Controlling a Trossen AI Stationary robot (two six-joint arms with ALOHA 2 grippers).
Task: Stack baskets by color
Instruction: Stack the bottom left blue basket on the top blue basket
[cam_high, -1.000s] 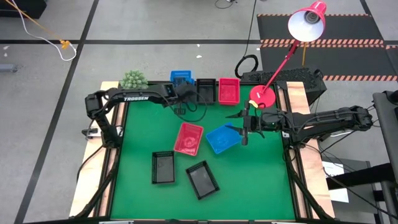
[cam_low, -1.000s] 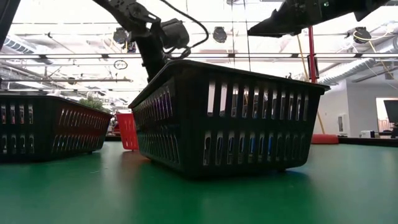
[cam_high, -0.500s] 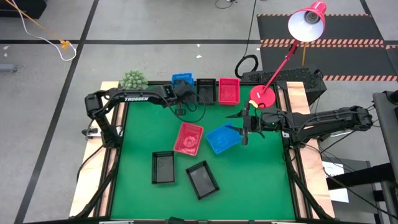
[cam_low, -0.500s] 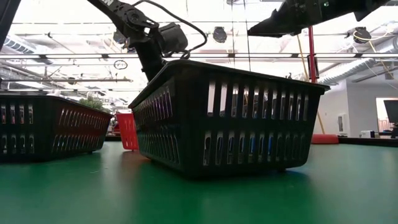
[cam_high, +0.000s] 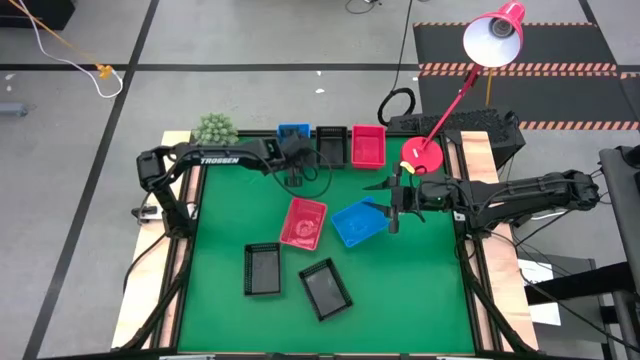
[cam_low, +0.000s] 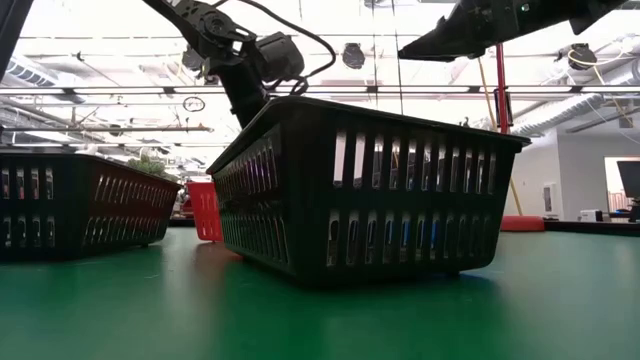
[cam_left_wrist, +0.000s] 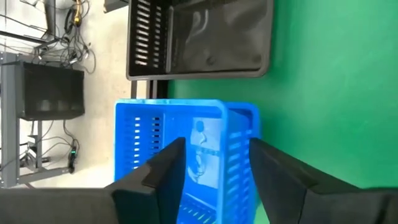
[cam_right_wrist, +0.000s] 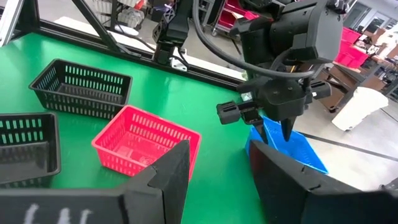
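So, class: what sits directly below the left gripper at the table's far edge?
A blue basket sits below the open left gripper, beside a black basket. The fingers cover part of its inside, but the rim of a second blue basket stacked with it can be seen.

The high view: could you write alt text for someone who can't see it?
Seen from above, a green table holds scattered baskets: blue, black and red along the far edge, and red, blue and two black mid-table. The left gripper hangs open by the far blue basket; the right gripper hovers open at the middle blue one.
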